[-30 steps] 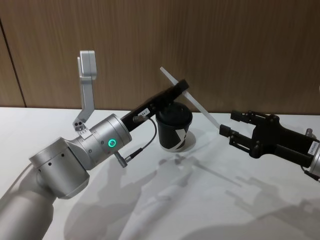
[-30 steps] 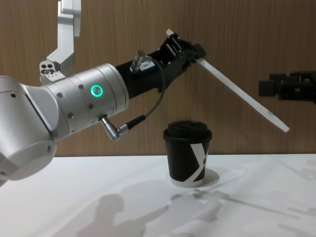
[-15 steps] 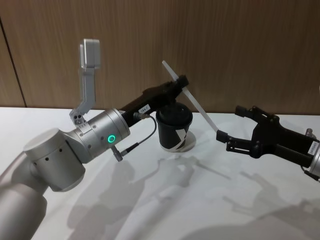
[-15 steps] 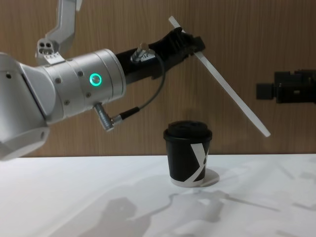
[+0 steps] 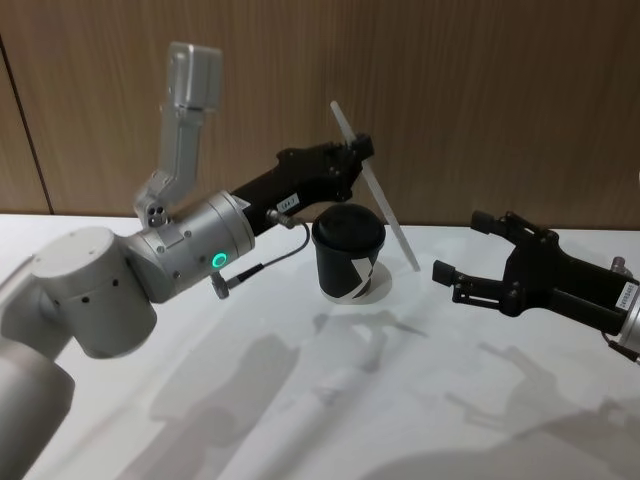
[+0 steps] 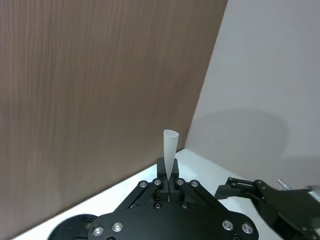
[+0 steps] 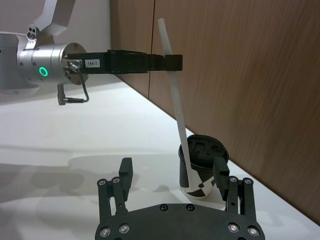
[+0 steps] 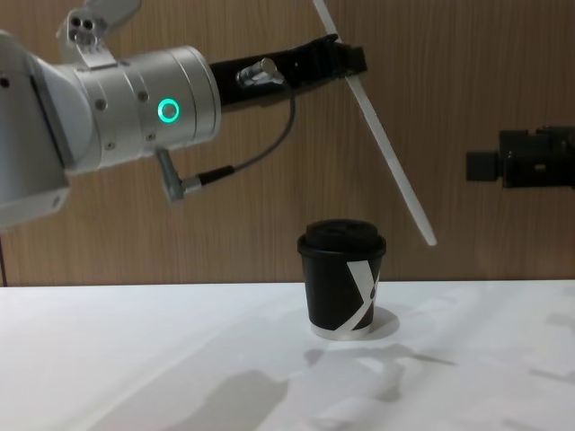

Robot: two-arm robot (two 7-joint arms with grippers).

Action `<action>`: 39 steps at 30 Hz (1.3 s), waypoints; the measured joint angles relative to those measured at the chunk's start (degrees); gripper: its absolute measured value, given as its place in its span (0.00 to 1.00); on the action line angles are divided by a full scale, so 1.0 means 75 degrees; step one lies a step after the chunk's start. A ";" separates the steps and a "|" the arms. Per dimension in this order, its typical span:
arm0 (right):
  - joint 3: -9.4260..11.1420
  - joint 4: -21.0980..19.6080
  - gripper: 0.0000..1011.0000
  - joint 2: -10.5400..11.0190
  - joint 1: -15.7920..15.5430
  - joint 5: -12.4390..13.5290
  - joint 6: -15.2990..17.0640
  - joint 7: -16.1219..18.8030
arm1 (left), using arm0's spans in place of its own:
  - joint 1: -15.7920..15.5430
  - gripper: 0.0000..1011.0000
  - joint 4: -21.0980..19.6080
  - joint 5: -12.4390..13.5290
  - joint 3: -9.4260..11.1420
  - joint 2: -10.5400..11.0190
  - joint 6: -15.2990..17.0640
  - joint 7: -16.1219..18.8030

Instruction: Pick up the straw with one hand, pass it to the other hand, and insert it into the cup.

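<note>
Straw (image 5: pixel 372 185): plain white. Cup (image 5: pixel 347 262), centre frame: black, black lid, white X-like mark, white base rim. Left gripper (image 5: pixel 358 152): black, silver wrist (image 5: pixel 190 240), green glowing ring (image 5: pixel 218 261) (black cable (image 5: pixel 262 266) too). Right gripper (image 5: pixel 460 247), right edge: all black. Wall (image 5: pixel 480 90): brown wood grain. Table (image 5: pixel 300 400): white.

It looked like a robotics lab or test room. The worktop (image 5: pixel 300 420) was a plain white slab, and close behind it ran a wall (image 5: pixel 480 90) of dark wood panels with a straight vertical seam (image 5: pixel 18 120) between two of them. A silver robot arm (image 5: pixel 185 262) with a glowing green ring (image 5: pixel 217 261) reached over the surface, where the cup (image 5: pixel 348 262) stood. What sort of building it was, I couldn't tell.
</note>
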 joint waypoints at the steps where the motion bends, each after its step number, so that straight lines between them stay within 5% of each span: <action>1: 0.0000 0.0000 0.99 0.0000 0.0000 0.0000 0.0000 0.0000 | -0.0021 0.00 -0.0025 0.0086 0.0019 0.0024 -0.0007 0.0035; 16: 0.0000 0.0000 0.99 0.0000 0.0000 0.0000 0.0000 0.0000 | -0.0477 0.00 -0.0258 0.1152 0.0315 0.0295 -0.0097 0.0420; 39: 0.0000 0.0000 0.99 0.0000 0.0000 0.0000 0.0000 0.0000 | -0.1031 0.00 0.0150 0.2172 0.0559 0.0156 -0.0339 0.0699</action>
